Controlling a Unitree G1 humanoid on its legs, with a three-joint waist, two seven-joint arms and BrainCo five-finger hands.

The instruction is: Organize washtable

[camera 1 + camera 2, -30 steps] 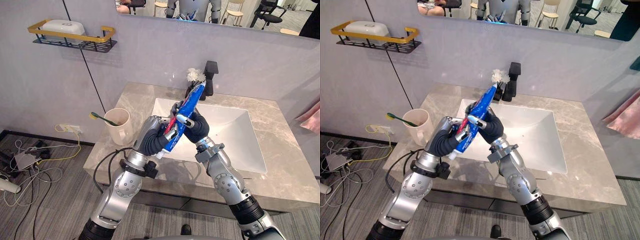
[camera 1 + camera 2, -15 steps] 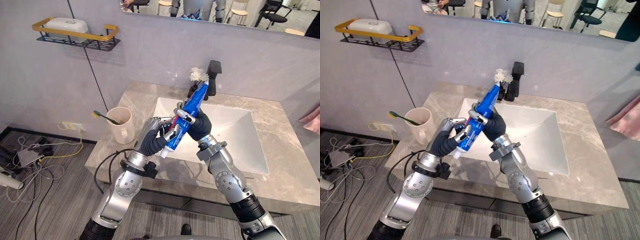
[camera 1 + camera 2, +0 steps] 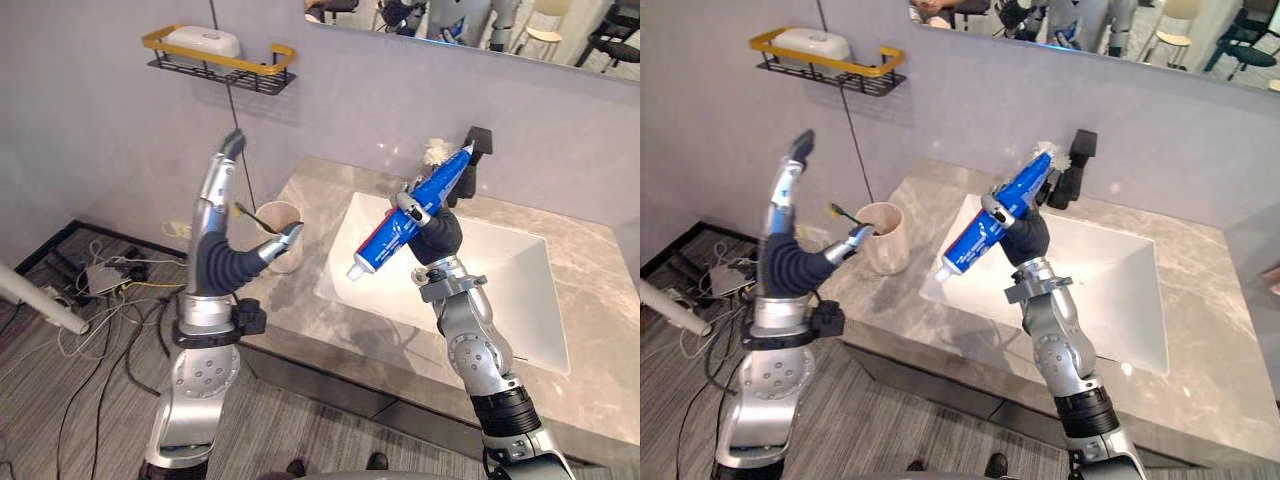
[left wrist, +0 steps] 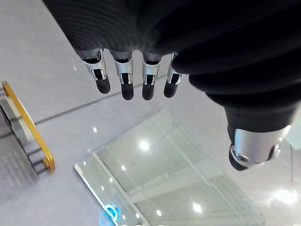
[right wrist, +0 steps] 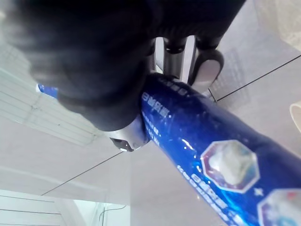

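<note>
My right hand is shut on a blue toothpaste tube. It holds the tube slanted over the left part of the white sink, white cap down. In the right wrist view the fingers curl round the tube. My left hand is raised beside the counter's left end, open and holding nothing. Its fingers point straight up and its thumb stands apart. A beige cup with a green toothbrush stands on the counter just behind that thumb.
A black faucet with a white puff beside it stands behind the sink. On the wall to the left hangs a black and gold shelf with a white soap dish. A mirror runs above. Cables lie on the floor at left.
My left hand has let go of the tube, opened and swung up and away to the left. The right hand keeps the tube. The camera has shifted.
</note>
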